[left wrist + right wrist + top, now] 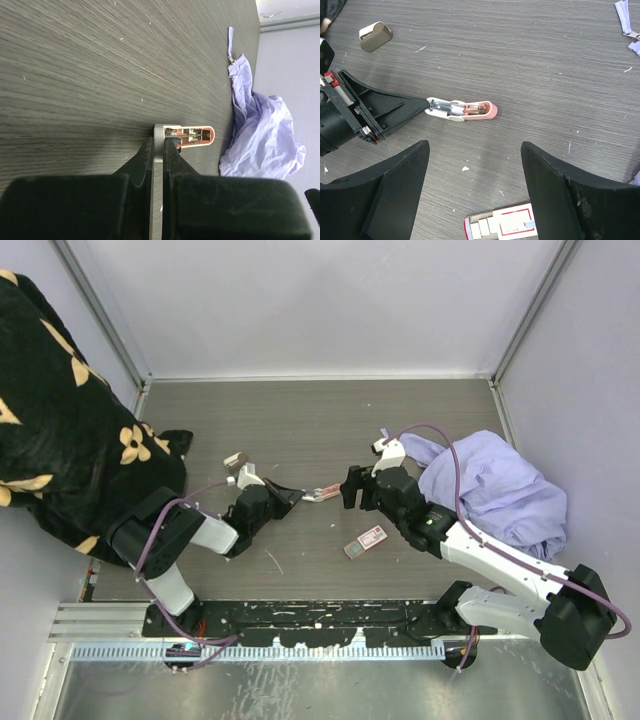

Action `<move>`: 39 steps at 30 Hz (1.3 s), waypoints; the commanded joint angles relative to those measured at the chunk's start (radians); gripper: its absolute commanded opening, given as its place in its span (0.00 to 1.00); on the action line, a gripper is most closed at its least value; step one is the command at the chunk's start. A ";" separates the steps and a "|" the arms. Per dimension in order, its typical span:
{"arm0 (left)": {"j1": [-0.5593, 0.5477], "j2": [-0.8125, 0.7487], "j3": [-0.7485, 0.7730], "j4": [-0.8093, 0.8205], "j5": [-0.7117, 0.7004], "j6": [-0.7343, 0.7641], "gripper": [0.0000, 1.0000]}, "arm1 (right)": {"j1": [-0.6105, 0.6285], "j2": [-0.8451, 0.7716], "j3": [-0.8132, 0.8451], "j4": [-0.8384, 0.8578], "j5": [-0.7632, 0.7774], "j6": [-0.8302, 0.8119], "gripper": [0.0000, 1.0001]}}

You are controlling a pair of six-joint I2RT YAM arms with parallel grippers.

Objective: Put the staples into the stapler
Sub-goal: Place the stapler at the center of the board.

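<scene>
L gripper clenched on white rear end of small pink-and-white plastic stapler, which lies flat mid-way across dark wood-grain table; magazine looks exposed. R gripper spread wide, empty, hovering just right of stapler. Flat red-and-white card staples box, tan tray part slid out, sits nearer and to the right, untouched. Step: stapler braced, loading not begun. Next: R must go to the box and pinch one thin strip, a fine grasp.

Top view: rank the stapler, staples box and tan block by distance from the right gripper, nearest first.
1. stapler, just left of the right gripper.
2. staples box, toward the arm bases.
3. tan block, far left.
</scene>
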 commanded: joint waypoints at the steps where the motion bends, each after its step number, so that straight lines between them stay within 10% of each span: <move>1: -0.003 0.015 0.013 0.087 -0.017 0.002 0.00 | -0.004 -0.027 -0.001 0.049 0.023 0.019 0.80; 26: 0.026 -0.294 -0.063 -0.291 -0.122 0.158 0.52 | -0.004 -0.051 0.001 0.045 0.013 0.036 0.80; 32: 0.124 -0.549 0.100 -0.735 -0.060 0.501 0.81 | -0.004 -0.067 0.008 0.045 -0.002 0.001 0.80; 39: 0.396 -0.416 0.442 -1.136 0.284 0.881 0.83 | -0.004 -0.068 -0.009 0.085 -0.040 -0.021 0.80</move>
